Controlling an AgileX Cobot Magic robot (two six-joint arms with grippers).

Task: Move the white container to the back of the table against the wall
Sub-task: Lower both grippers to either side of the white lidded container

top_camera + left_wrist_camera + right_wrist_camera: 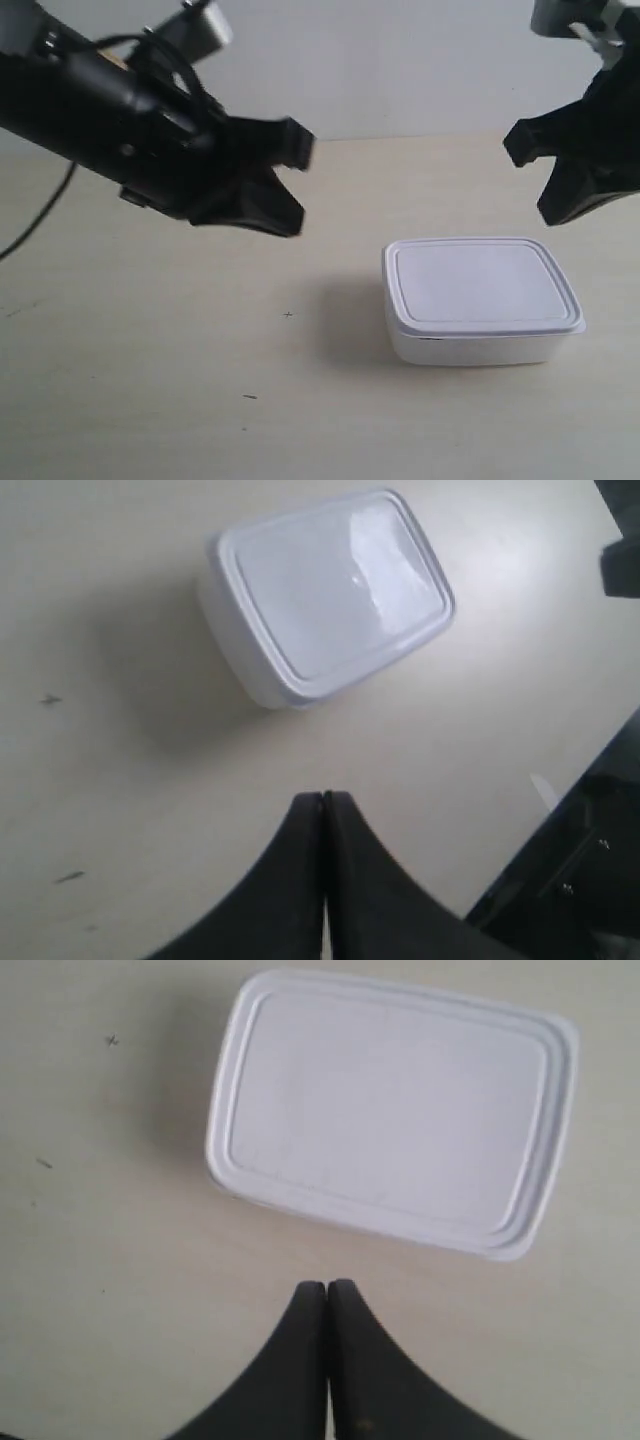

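The white container (482,298) sits on the table (150,400), left claw (323,798) and right claw (327,1286) clenched empty.

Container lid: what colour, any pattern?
Lid: plain white, no pattern or markings. Shows best in the right wrist view.

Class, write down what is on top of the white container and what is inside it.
Its flat white lid sits on the white container, with nothing lying on the lid. The lid covers the opening, so the inside cannot be seen.
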